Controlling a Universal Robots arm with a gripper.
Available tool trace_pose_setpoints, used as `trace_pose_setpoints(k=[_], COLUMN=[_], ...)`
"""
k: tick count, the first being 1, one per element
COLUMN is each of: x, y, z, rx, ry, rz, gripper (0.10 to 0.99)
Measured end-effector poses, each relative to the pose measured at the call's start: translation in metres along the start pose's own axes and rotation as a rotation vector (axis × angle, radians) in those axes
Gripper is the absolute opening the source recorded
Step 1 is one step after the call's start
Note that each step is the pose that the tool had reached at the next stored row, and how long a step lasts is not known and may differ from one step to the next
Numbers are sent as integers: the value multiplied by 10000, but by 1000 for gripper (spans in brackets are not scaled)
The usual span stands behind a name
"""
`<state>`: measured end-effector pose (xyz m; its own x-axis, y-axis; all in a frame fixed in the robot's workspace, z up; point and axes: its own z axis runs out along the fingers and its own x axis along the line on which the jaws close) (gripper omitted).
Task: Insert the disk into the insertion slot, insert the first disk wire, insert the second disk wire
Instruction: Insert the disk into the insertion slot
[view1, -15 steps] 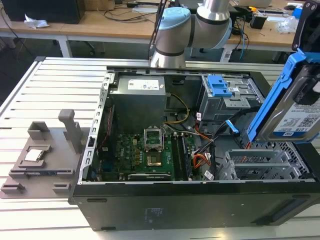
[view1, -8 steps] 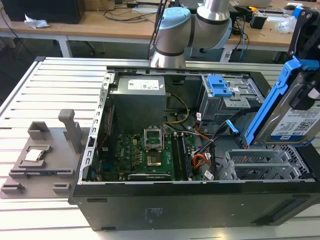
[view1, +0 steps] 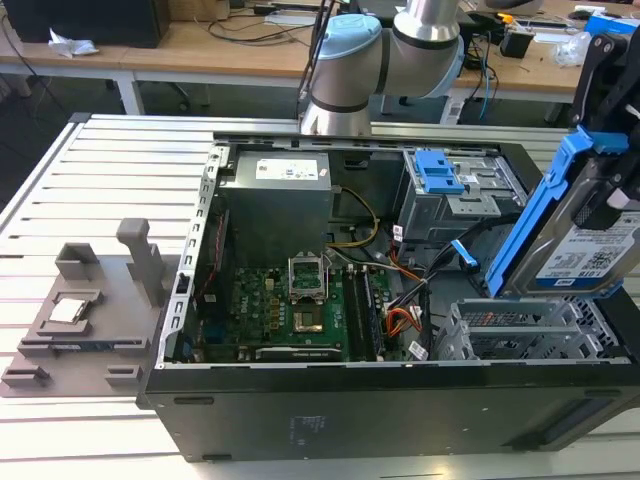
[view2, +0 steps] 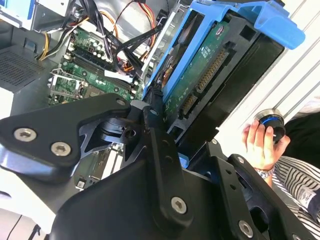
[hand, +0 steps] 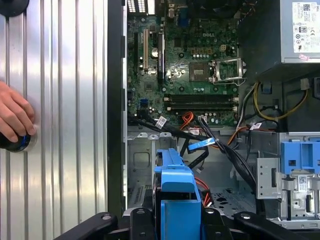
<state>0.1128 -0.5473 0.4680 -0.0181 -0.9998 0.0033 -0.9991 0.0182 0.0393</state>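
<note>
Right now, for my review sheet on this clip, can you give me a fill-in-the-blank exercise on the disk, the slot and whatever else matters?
1. The gripper grips the disk by its ____ plastic carrier.
2. The disk hangs tilted ____ the insertion slot, not yet inside it.
3. On the slatted table, a round black button is covered by a person's ____.

Missing words: blue; above; hand.
</note>
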Motion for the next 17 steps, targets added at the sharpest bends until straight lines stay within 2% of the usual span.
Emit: trace_pose_setpoints(k=[17], x=[-1], y=[-6], z=[151], rx=[0], ry=[0], rz=[0], gripper=[361])
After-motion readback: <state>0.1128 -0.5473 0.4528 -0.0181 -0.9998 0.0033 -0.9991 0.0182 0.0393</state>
